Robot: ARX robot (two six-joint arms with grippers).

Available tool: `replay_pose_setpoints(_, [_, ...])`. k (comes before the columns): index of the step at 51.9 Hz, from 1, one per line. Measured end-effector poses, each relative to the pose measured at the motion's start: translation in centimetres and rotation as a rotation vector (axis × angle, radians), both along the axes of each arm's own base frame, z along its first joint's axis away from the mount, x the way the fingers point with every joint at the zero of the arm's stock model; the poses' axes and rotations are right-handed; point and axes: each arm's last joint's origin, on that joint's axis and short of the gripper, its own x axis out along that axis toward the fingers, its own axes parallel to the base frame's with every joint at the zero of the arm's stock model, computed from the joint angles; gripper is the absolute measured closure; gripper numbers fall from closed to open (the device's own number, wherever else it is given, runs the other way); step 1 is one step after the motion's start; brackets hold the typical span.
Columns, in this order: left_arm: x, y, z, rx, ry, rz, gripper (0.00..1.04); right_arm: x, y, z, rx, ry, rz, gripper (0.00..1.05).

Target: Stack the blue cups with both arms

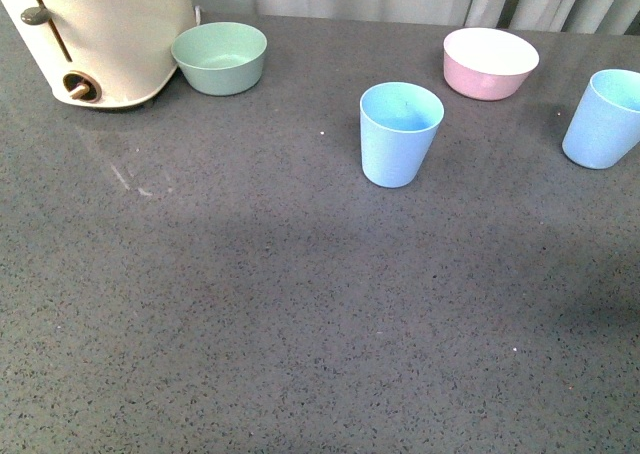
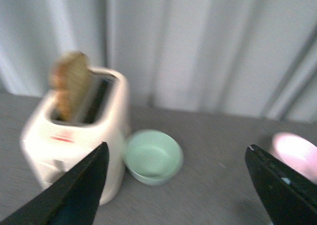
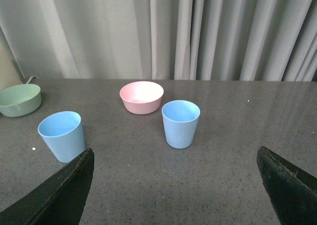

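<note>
1. Desk (image 1: 250, 324): grey and speckled. Its side and front edges fall outside every view.
2. Middle cup (image 1: 401, 134): upright, mouth up, on open desk. It stands nearer than the pink bowl (image 1: 490, 62) and to its left, apart from it.
3. Right cup (image 1: 607, 119): upright at the right margin of the front view, with its far side cut off there. It is well apart from the middle cup. The right wrist view shows it whole.
4. The cups are not stacked. The pink bowl sits further back, between them.
5. Green bowl (image 1: 220, 58): back left, just beside the toaster (image 1: 105, 34). Whether they touch cannot be confirmed. The toaster is cut off at the top and left of the front view.
6. Left tool (image 2: 177, 145): fingers spread wide, nothing between them. Only two dark fingertips show. This view is blurred. A slice of toast (image 2: 69, 86) stands up from the toaster slot, and the pink bowl is partly hidden behind one finger.
7. Right tool (image 3: 175, 149): fingers spread wide, gripping nothing. Only the tips show. Both cups lie beyond them, untouched.
8. Neither arm shows in the front view.
9. Curtain (image 3: 198, 31): pale folds behind the desk.
</note>
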Motion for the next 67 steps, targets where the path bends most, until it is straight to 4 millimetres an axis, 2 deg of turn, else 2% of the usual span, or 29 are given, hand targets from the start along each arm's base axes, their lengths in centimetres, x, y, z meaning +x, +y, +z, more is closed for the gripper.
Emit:
replay_pose_setpoints(5, [-2.4,2.3,-0.7,0.045,-0.098,0.105,0.38,0.0,0.0,0.0,0.000,0.000,-0.001,0.09])
replay_pose_setpoints(9, [-4.9,3.8,-2.2,0.075,-0.112,0.117,0.56,0.0,0.0,0.0,0.000,0.000,-0.001,0.09])
replay_pose_setpoints(15, [-7.1,5.1,-4.4,0.099,-0.078,0.111,0.77,0.0,0.0,0.0,0.000,0.000,0.000,0.09])
replay_pose_setpoints(24, [-9.5,6.1,-5.6,0.102,-0.084,0.103,1.04,0.0,0.0,0.0,0.000,0.000,0.000,0.09])
replay_pose_setpoints(43, [-13.5,7.6,-7.5,0.107,-0.084,0.107,1.03,0.0,0.0,0.0,0.000,0.001,0.000,0.09])
replay_pose_setpoints(48, [-14.5,8.7,-7.9,0.108,-0.081,0.110,1.03,0.0,0.0,0.0,0.000,0.000,0.000,0.09])
replay_pose_setpoints(67, [-16.8,8.8,-9.1,0.108,-0.098,0.111,1.03,0.0,0.0,0.0,0.000,0.000,-0.001,0.09])
